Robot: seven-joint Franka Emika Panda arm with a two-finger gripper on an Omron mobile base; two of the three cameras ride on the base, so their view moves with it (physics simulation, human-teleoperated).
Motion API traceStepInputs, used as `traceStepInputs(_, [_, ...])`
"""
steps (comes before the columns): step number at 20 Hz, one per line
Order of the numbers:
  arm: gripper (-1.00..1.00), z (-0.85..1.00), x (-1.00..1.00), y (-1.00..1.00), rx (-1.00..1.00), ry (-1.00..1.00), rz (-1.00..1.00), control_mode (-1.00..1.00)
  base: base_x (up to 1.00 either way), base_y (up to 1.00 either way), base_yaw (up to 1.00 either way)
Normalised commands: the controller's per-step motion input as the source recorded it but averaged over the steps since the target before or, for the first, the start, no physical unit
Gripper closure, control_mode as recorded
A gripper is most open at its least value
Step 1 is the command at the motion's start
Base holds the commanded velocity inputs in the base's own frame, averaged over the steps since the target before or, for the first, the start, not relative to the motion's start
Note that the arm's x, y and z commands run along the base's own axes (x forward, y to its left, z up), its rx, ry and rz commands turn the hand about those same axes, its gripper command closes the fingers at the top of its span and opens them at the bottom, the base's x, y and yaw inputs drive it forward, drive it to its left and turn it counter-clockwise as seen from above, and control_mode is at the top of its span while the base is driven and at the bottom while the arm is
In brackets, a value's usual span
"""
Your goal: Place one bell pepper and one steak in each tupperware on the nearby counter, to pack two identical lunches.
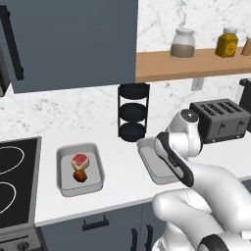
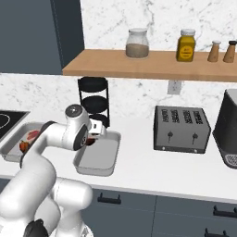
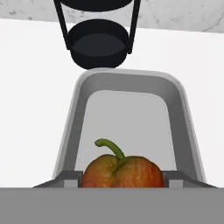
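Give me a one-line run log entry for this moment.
end effector: shut on bell pepper, above right container | left container: steak and pepper inside | right container: no steak visible

No readable text, labels, brands or numbers on anything in view.

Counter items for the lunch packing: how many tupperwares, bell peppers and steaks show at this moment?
Tupperwares: 2, left one, right one
Bell peppers: 2, one in the left tupperware, one at the gripper over the right tupperware
Steaks: 1
Total: 5
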Motion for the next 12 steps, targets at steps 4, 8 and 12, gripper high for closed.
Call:
traceStepInputs(4, [1.0,-0.43,0.49,0.0,-0.11,0.09,0.0,-1.0,0.0,0.0,0.0])
traceStepInputs(8, [-1.0,-0.12,0.21,-0.01,0.0,0.02,0.0,-1.0,0.0,0.0,0.0])
traceStepInputs(12, [-1.0,-0.05,0.18,-0.02,0.0,0.01,0.0,-1.0,0.0,0.0,0.0])
